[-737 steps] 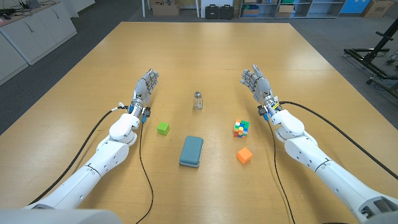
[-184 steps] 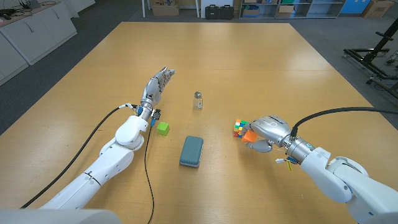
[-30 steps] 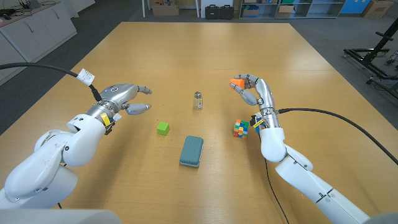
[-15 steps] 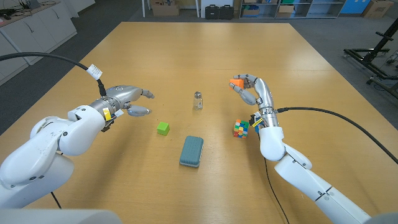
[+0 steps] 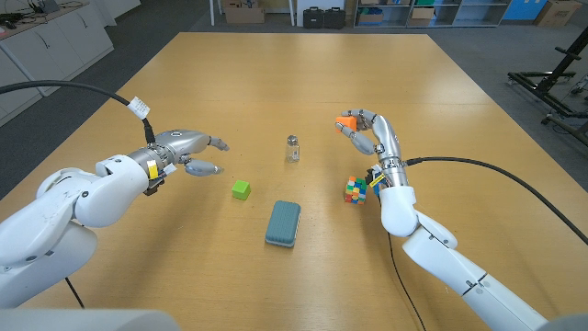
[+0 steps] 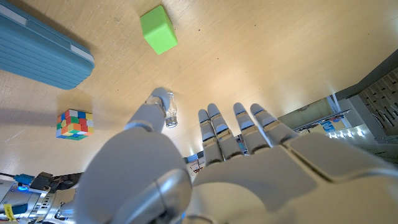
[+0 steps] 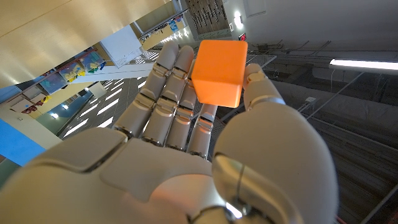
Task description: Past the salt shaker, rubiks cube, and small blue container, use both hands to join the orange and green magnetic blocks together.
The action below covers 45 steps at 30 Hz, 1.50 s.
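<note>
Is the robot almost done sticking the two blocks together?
About halfway. Done: the right hand holds the orange block up off the table. In hand: the left hand hovers open beside the green block, which sits on the table. Left: grab the green block and join the two.

I am working in a lab or workshop: my broad wooden tabletop (image 5: 441, 83) stands on grey carpet. Shelves of cardboard boxes (image 5: 244, 12) and black equipment cases (image 5: 323, 16) line the far wall, white cabinets (image 5: 55, 41) the side.
</note>
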Tool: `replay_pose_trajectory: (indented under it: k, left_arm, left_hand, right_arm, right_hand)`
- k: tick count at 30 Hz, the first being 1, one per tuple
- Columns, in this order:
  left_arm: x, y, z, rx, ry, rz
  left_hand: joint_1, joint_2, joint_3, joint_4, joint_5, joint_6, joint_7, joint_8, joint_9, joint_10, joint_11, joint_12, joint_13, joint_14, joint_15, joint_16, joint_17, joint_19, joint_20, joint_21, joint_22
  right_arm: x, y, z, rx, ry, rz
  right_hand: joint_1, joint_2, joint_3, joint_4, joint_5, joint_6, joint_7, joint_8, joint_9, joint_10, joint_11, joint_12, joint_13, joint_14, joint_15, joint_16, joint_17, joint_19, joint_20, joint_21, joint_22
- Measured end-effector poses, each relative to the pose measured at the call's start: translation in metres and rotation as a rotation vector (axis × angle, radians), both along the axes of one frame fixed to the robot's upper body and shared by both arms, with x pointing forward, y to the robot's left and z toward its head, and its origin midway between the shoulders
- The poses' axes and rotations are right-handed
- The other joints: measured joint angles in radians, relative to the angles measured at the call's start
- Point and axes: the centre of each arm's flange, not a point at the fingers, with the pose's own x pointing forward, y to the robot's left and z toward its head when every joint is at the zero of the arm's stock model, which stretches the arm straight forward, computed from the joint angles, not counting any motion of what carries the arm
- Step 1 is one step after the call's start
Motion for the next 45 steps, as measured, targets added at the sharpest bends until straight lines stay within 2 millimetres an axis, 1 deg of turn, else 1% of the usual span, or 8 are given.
replay_pose_trajectory:
  k: [2, 12, 20, 27, 30, 32, 37, 45]
  left_arm:
    - [0.0, 0.001, -0.002, 0.006, 0.007, -0.001]
    - [0.002, 0.004, -0.007, 0.029, 0.031, -0.005]
    - [0.005, 0.004, -0.009, 0.048, 0.044, -0.017]
    - [0.009, 0.003, -0.012, 0.061, 0.059, -0.028]
    - [0.011, 0.001, -0.013, 0.069, 0.065, -0.034]
    - [0.012, 0.001, -0.014, 0.074, 0.068, -0.036]
    - [0.013, 0.0, -0.016, 0.085, 0.071, -0.039]
    - [0.016, -0.003, -0.019, 0.116, 0.074, -0.037]
  left_hand:
    - [0.005, -0.005, -0.007, -0.004, 0.0, -0.005, -0.005, 0.0, 0.0, -0.001, -0.002, 0.0, 0.0, 0.0, 0.0, 0.0, 0.0, 0.0, 0.0, 0.0, 0.0]
    - [0.005, -0.005, -0.022, -0.003, 0.0, -0.026, 0.006, -0.005, -0.002, -0.023, 0.001, -0.008, 0.0, -0.018, 0.0, 0.0, 0.0, -0.005, 0.005, 0.0, 0.0]
    - [0.009, -0.009, -0.035, -0.001, 0.0, -0.05, 0.004, -0.009, -0.002, -0.043, 0.011, -0.008, 0.0, -0.025, 0.0, 0.0, 0.0, -0.011, 0.011, 0.0, 0.0]
    - [0.009, -0.009, -0.044, 0.0, 0.0, -0.064, 0.008, -0.012, -0.002, -0.06, 0.011, -0.008, -0.003, -0.036, 0.0, 0.0, 0.0, -0.016, 0.005, 0.0, 0.0]
    - [0.009, -0.009, -0.044, 0.0, 0.004, -0.068, 0.003, -0.012, -0.002, -0.064, 0.007, -0.014, -0.003, -0.038, 0.002, 0.0, 0.0, -0.021, 0.01, 0.0, 0.0]
    - [0.009, -0.009, -0.047, -0.003, 0.004, -0.069, 0.002, -0.012, -0.002, -0.07, 0.012, -0.014, -0.003, -0.045, 0.002, 0.0, 0.0, -0.021, 0.011, 0.0, 0.0]
    - [0.016, -0.01, -0.05, 0.0, 0.004, -0.077, 0.01, -0.016, -0.002, -0.075, 0.017, -0.013, -0.003, -0.048, 0.001, 0.0, 0.0, -0.023, 0.009, 0.0, 0.0]
    - [0.017, -0.009, -0.055, -0.003, 0.004, -0.085, 0.008, -0.016, -0.002, -0.086, 0.018, -0.013, -0.002, -0.055, 0.002, 0.0, 0.0, -0.031, 0.01, 0.0, 0.0]
  right_arm:
    - [0.0, 0.001, 0.0, -0.002, 0.0, 0.0]
    - [-0.001, 0.005, 0.002, -0.007, 0.001, 0.003]
    - [-0.002, 0.006, 0.003, -0.006, 0.001, 0.003]
    - [-0.002, 0.007, 0.002, -0.006, 0.005, 0.0]
    - [-0.002, 0.008, 0.003, -0.007, 0.005, 0.0]
    - [-0.001, 0.008, 0.003, -0.007, 0.005, 0.0]
    - [-0.001, 0.009, 0.003, -0.008, 0.005, 0.001]
    - [-0.002, 0.009, 0.002, -0.006, 0.007, -0.003]
  right_hand:
    - [0.0, 0.0, 0.0, 0.0, 0.0, 0.0, 0.0, -0.001, 0.0, 0.0, 0.0, 0.0, 0.0, 0.0, 0.0, 0.0, 0.0, 0.0, 0.0, 0.0, 0.0]
    - [0.0, 0.0, 0.0, 0.0, 0.0, 0.002, 0.002, -0.006, 0.0, 0.0, 0.0, -0.002, -0.001, 0.0, 0.0, -0.008, 0.0, -0.006, 0.006, 0.004, 0.0]
    - [0.0, 0.0, 0.0, 0.0, -0.002, 0.003, 0.003, -0.009, -0.001, 0.0, 0.0, -0.003, -0.001, 0.0, 0.0, -0.008, 0.0, -0.005, 0.006, 0.007, 0.0]
    - [0.0, 0.0, 0.0, 0.0, -0.002, 0.004, 0.003, -0.011, -0.001, 0.0, 0.0, -0.003, -0.001, 0.0, 0.0, -0.008, 0.0, -0.005, 0.005, 0.011, 0.0]
    - [0.0, 0.0, 0.0, 0.0, -0.002, 0.006, 0.001, -0.013, -0.001, 0.0, 0.0, -0.003, -0.001, 0.0, 0.0, -0.008, 0.0, -0.005, 0.005, 0.011, 0.0]
    - [0.0, 0.0, 0.0, 0.0, -0.002, 0.006, 0.001, -0.013, -0.001, 0.0, 0.0, -0.003, -0.001, 0.0, 0.0, -0.008, 0.003, -0.005, 0.005, 0.011, 0.0]
    - [0.0, 0.0, 0.0, 0.0, -0.002, 0.006, 0.001, -0.01, 0.0, 0.0, 0.0, -0.003, -0.001, 0.0, 0.0, -0.008, 0.005, -0.005, 0.005, 0.015, 0.0]
    - [0.0, 0.0, 0.0, 0.0, -0.002, 0.006, 0.0, -0.01, 0.0, 0.0, 0.0, -0.004, -0.001, 0.0, 0.0, -0.008, 0.005, -0.005, 0.005, 0.015, 0.0]
